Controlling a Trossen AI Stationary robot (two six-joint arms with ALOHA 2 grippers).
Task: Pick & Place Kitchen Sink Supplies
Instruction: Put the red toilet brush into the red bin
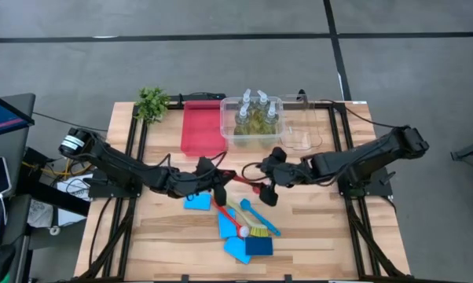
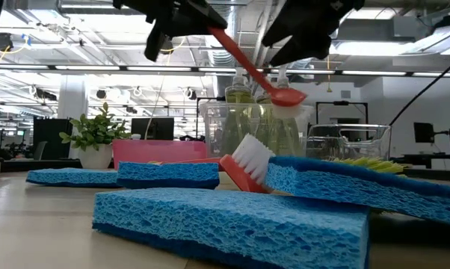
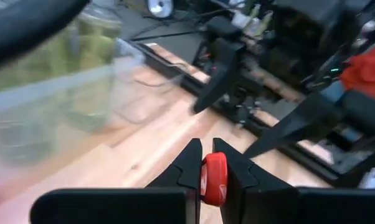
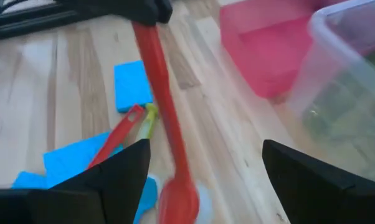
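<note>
**Operator:** Reporting progress: how much of the sink supply sorting is complete?

**Technician:** Part of it, by my estimate. The clear bin [image 1: 251, 119] at 12 o'clock of the table [image 1: 323, 228] holds the clear bottles of yellow-green liquid [image 1: 256, 115]; the count cannot be confirmed from above. The red tray [image 1: 201, 128], just beside it at its 9 o'clock, appears empty. A 2nd clear bin [image 1: 303, 132], at its 3 o'clock, also appears empty.

**Operator:** What remains outside the containers?

**Technician:** 1 blue sponge [image 1: 197, 202] lies near table centre. Further blue sponges, including a darker sponge [image 1: 258, 246], sit in a cluster at 6 o'clock. A blue brush [image 1: 260, 218], a yellow brush [image 1: 252, 228] and a 2nd red brush [image 1: 229, 219] lie across that cluster. All of these still need placing.

**Operator:** State of both pincers?

**Technician:** The left gripper [image 3: 207, 163] is clamped on the handle end of a red brush [image 1: 245, 181], holding it raised above the table centre. The right gripper [image 4: 203, 165] has its fingers spread wide on either side of the same brush's far end and grips nothing.

**Operator:** Where is the brush relative to the bins?

**Technician:** It spans the gap between the 2 grippers, at 6 o'clock of the bottle bin, touching no container. This looks like a handover between arms, direction undetermined.
</note>
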